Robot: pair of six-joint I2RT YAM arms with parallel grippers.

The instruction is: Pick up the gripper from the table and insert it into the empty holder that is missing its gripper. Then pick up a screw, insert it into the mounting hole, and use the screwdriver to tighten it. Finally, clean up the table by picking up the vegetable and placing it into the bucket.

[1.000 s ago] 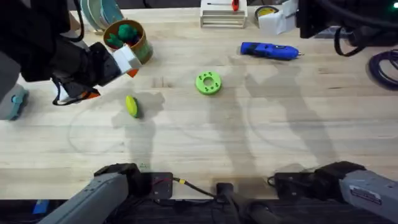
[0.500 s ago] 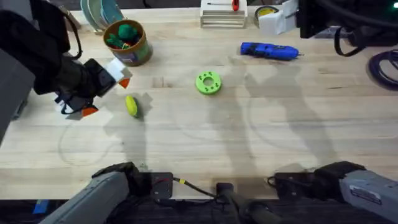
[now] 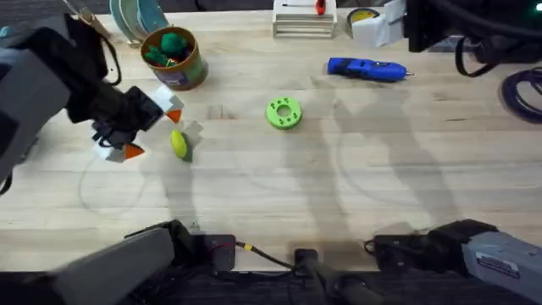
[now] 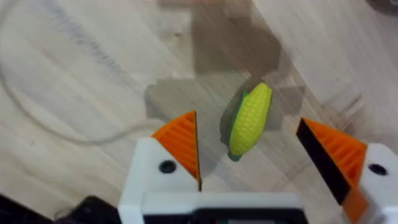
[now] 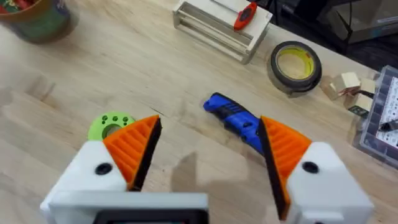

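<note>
On the left part of the tabletop [image 3: 356,169], the vegetable [image 3: 179,144] is seen lying flat on the wood, a small yellow-green oblong with ribbed yellow kernels and a green edge, as the left wrist view [image 4: 250,119] makes plain. It is flanked by the left end effector [image 3: 151,130], whose white blocks and orange fingers [image 4: 181,142] are spread wide; in the left wrist view the vegetable sits in the gap between the two orange pads, nearer to one of them, and no contact can be made out. Beyond the vegetable, towards the far edge, the bucket [image 3: 174,58] is stood upright, with green items held inside it. Grey-green bowls [image 3: 135,17] are leaned just behind the bucket. Near the middle of the tabletop a bright green ring disc [image 3: 284,112] is laid flat, well apart from the vegetable. Farther right, the screwdriver [image 3: 366,69] is laid on its side. The right end effector [image 5: 208,162] is held above the tabletop with its orange pads parted and nothing between them; the ring disc and the screwdriver are seen below it. A roll of tape [image 5: 295,65] and a white rack with a red-handled tool [image 5: 246,15] are placed at the far edge.
</note>
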